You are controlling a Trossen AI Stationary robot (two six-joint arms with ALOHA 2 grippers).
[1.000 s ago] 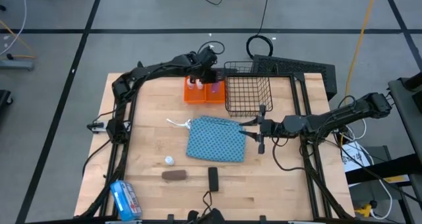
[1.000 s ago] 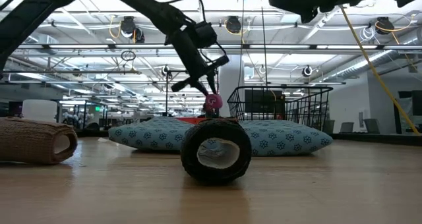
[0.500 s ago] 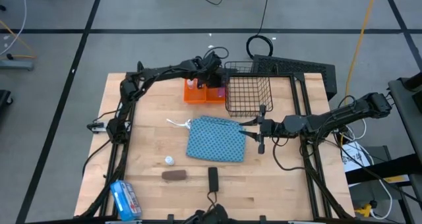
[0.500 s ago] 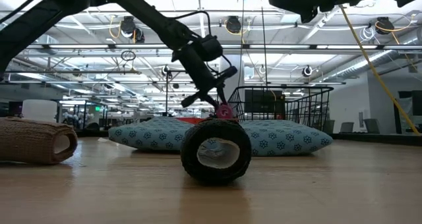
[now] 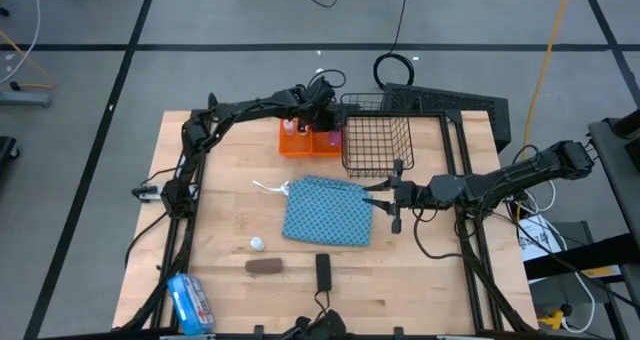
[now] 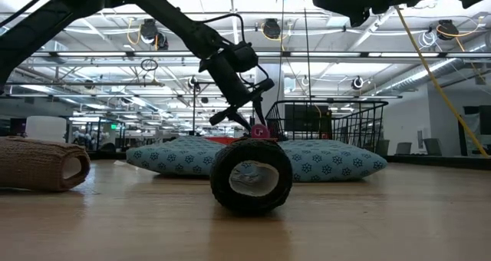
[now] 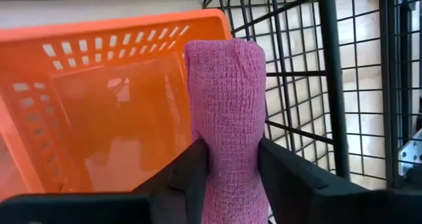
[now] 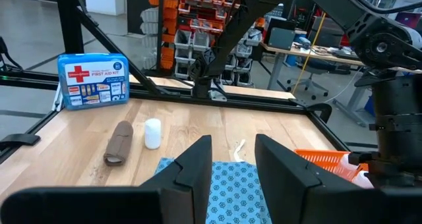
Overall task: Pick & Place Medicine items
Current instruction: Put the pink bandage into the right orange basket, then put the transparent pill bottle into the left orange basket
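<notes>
My left gripper (image 5: 322,120) is over the orange bin (image 5: 305,142) at the table's far side, opening around the pink tube (image 7: 227,105), a pink mesh-wrapped roll. In the low view the tube (image 6: 259,130) hangs just above the bin. My right gripper (image 5: 392,196) waits open at the right edge of the blue patterned cloth (image 5: 328,211). A tiny white bottle (image 5: 257,243), a brown piece (image 5: 265,266) and a black bar (image 5: 323,270) lie on the near part of the table. My left gripper has the pink tube's lower half (image 7: 231,178) between its two fingers (image 7: 195,166), which lie across it. The tube stands out beyond the fingertips, lifted clear above the bin's right compartment (image 7: 125,128), next to the wire basket.
A black wire basket (image 5: 377,140) stands right beside the orange bin. A blue and white first-aid packet (image 5: 188,302) lies at the near left corner. White cord (image 5: 268,188) sticks out at the cloth's far left corner. Bare wood lies left of the cloth.
My left gripper has carried the pink tube a little toward the wire basket and down toward the orange bin, and is now opening around it; most of the move came in the first half second.
</notes>
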